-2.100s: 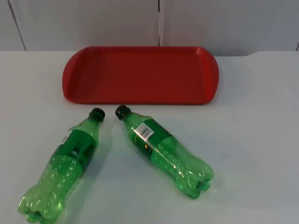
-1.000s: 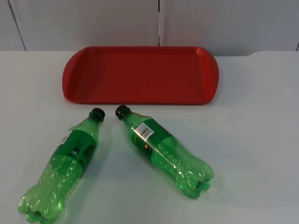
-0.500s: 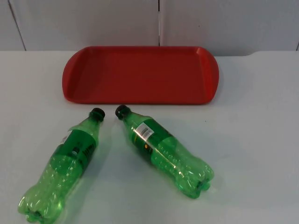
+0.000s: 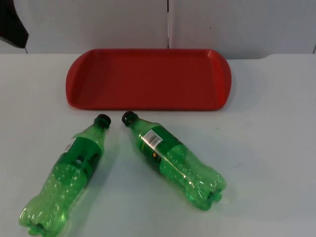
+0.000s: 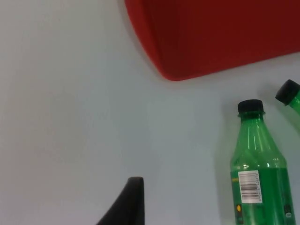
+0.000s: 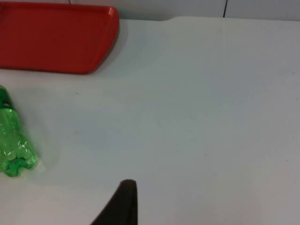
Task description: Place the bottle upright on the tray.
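Two green plastic bottles with black caps lie on their sides on the white table, in front of a red tray (image 4: pixel 79 94). The left bottle (image 4: pixel 69 170) points its cap toward the tray, and so does the right bottle (image 4: pixel 173 158). My left arm (image 4: pixel 12 27) pokes in at the far left corner, well away from both. The left gripper (image 5: pixel 129 204) hovers over bare table, with the left bottle (image 5: pixel 258 168) and the tray's corner (image 5: pixel 168 65) ahead of it. The right gripper (image 6: pixel 121 204) hangs over bare table to the right of the right bottle's base (image 6: pixel 11 150).
The grey partition wall (image 4: pixel 168 24) stands right behind the tray. The tray's inside (image 4: pixel 148 74) holds nothing. Open white table lies to the right of the bottles (image 4: pixel 271 148).
A black part of my left arm has come into the top view's upper left corner. The bottles and the tray have not moved.
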### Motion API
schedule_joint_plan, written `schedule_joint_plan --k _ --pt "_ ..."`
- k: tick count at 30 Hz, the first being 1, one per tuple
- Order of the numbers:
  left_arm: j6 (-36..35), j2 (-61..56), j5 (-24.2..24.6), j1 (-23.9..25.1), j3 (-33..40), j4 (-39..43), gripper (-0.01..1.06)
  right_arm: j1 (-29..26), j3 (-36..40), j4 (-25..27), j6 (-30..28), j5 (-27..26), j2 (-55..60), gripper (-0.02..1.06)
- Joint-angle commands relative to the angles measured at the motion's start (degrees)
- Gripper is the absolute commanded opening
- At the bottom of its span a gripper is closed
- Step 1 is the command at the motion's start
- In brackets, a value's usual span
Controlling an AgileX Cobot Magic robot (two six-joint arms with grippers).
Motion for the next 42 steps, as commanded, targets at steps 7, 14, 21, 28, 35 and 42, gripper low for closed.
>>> schedule_joint_plan --k 7,14,21,28,35,42 --pt "2.6 10.8 3.8 -2.0 -7.6 -1.9 1.05 -0.3 0.3 -0.2 -0.1 0.0 -0.2 1.05" --pt "2.7 16.9 4.0 -6.9 -8.7 -1.6 1.05 -0.3 0.3 -0.2 -0.1 0.0 -0.2 1.05" --pt "-0.6 24.4 2.2 -9.7 -8.7 -1.5 1.05 -0.3 0.3 -0.2 -0.1 0.0 -0.2 1.05" --pt "-1.7 28.5 2.0 -10.4 -8.6 -1.4 1.05 -0.3 0.3 -0.2 -0.1 0.0 -0.2 1.05" --pt "-2.3 33.6 1.0 -11.5 -8.6 -1.4 1.05 -0.3 0.3 -0.2 -0.1 0.0 -0.2 1.05" --pt "-3.0 38.4 -1.0 -12.6 -8.5 -1.0 1.05 -0.3 0.3 -0.2 -0.1 0.0 -0.2 1.05"
